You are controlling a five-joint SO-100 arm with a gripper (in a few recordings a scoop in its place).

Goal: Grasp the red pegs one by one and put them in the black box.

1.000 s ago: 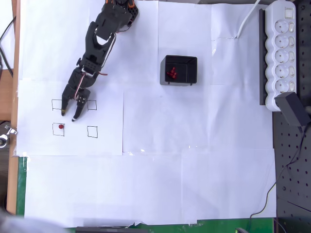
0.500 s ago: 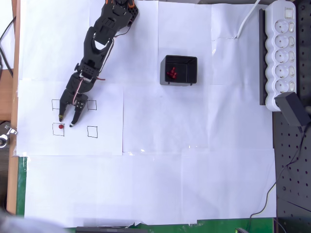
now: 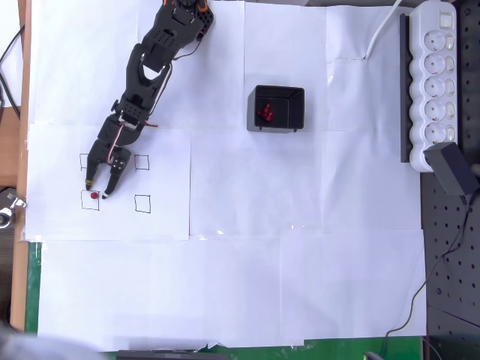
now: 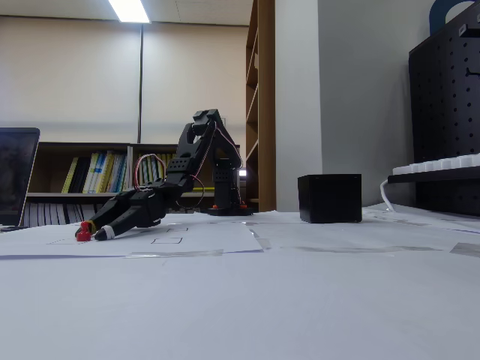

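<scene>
Overhead view: the gripper (image 3: 97, 191) reaches down to the left side of the white paper sheets (image 3: 300, 262), its two fingers spread apart with a lone red peg (image 3: 94, 196) lying between the tips, inside the lower-left of four drawn squares (image 3: 142, 202).
Fixed view: from table level the gripper (image 4: 91, 232) is low over the paper, and the red peg (image 4: 82, 235) sits at its tips; contact cannot be judged from here.
Gripper state: released, fingers parted around the peg, nothing clamped.
Black box: in the overhead view the black box (image 3: 276, 109) stands well to the right of the gripper, with a cluster of red pegs (image 3: 265, 113) inside it.
Box in fixed view: only the outer wall of the black box (image 4: 330, 198) is seen; its contents are hidden.
Far right: a white power strip (image 3: 433, 79) lies at the paper's edge.
</scene>
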